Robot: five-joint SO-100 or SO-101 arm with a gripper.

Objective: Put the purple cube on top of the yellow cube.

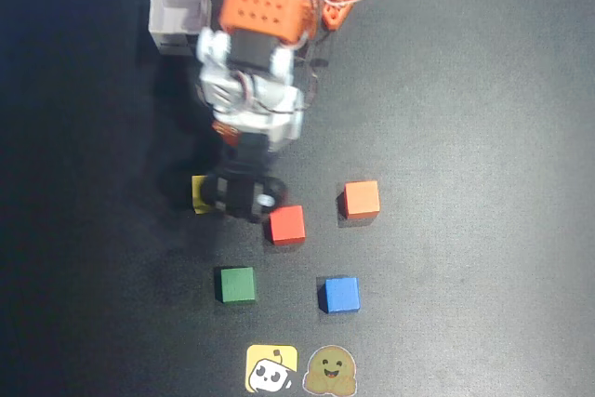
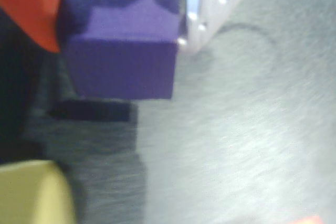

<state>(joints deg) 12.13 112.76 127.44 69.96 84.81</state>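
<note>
The tool [image 2: 123,51] grips the purple cube [image 2: 123,61] between its fingers, lifted clear of the dark counter [image 2: 236,145]. The yellow cube [image 2: 31,192] lies just beside and below it, partly under the tool overhead. This looks like the carry step; next, centring over the yellow cube, then lowering squarely.

No legible text, numerals or brand marks in either view. The only signs are two printed stickers on the dark table [image 1: 483,137], at 6 o'clock in the overhead view: yellow cartoon-face sticker [image 1: 271,368], and beside it, at its 3 o'clock, tan smiling-face sticker [image 1: 331,372].
</note>
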